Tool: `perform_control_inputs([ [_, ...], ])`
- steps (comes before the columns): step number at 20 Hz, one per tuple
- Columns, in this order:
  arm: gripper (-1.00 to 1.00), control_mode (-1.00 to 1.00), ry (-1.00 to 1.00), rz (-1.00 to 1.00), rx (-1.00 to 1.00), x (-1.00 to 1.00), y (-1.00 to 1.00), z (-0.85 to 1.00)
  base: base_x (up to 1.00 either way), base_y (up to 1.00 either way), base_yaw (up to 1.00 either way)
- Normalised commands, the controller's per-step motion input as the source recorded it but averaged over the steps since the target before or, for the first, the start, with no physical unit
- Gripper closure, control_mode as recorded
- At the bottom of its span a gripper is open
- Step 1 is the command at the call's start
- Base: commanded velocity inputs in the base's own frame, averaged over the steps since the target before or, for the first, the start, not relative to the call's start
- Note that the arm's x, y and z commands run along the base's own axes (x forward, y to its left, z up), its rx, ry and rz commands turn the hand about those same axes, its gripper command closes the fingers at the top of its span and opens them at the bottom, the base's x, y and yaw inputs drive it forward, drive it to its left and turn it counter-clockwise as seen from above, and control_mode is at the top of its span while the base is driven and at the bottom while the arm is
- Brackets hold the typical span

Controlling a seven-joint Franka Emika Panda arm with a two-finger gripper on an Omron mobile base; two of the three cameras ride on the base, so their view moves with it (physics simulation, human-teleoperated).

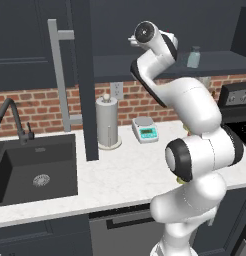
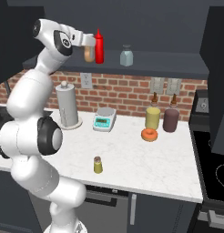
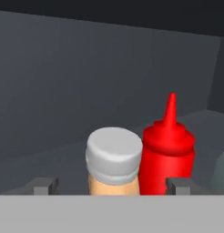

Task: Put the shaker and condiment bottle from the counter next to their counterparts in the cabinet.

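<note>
Two bottles stand side by side on the cabinet (image 2: 145,59) shelf in the right base view: the condiment bottle (image 2: 89,53), at the gripper (image 2: 88,43), and the red bottle (image 2: 99,47) just to its right, seemingly touching. Further right on the shelf sits the blue-grey shaker (image 2: 126,56). Down on the counter (image 2: 132,159) the shaker (image 2: 98,164) waits near the front edge, well apart from the scale (image 2: 104,119) and the paper towel roll (image 2: 68,108).

From the left base view the arm hides the bottles; the blue-grey shaker shows on the shelf, and the open door's handle (image 1: 59,75) hangs left of the arm.

From the hand view the condiment bottle's grey cap sits between the finger tips (image 3: 45,185), with the red bottle pressed close on its right. The fingers stand wider than the cap, so the gripper looks open around the bottle, not clamped.

Risk, as I judge it: the right finger is hard by the red bottle, so a crooked retreat could catch it and topple either bottle. The shaker is not yet fetched.
</note>
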Motion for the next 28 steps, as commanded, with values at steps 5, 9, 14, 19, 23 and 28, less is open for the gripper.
perform_control_inputs([
  [5, -1.00, -1.00, 0.00, 0.00, 0.00, -0.59, 0.02, 0.00, 0.00, 0.00, 0.00],
  [9, -1.00, -1.00, 0.00, 0.05, 0.00, -0.70, 0.20, 0.00, 0.00, 0.00, 0.00],
  [14, -1.00, -1.00, 0.00, 0.07, 0.00, -0.73, 0.18, 0.00, 0.00, 0.00, 0.00],
  [19, -1.00, -1.00, 0.00, 0.10, 0.00, -0.90, 0.02, 0.00, 0.00, 0.00, 0.00],
  [23, -1.00, -1.00, -0.01, 0.26, 0.00, -1.00, -0.21, -0.01, 0.00, 0.00, 0.00],
  [28, -1.00, -1.00, -0.03, 0.36, 0.00, -1.00, -0.67, -0.18, 0.00, 0.00, 0.00],
])
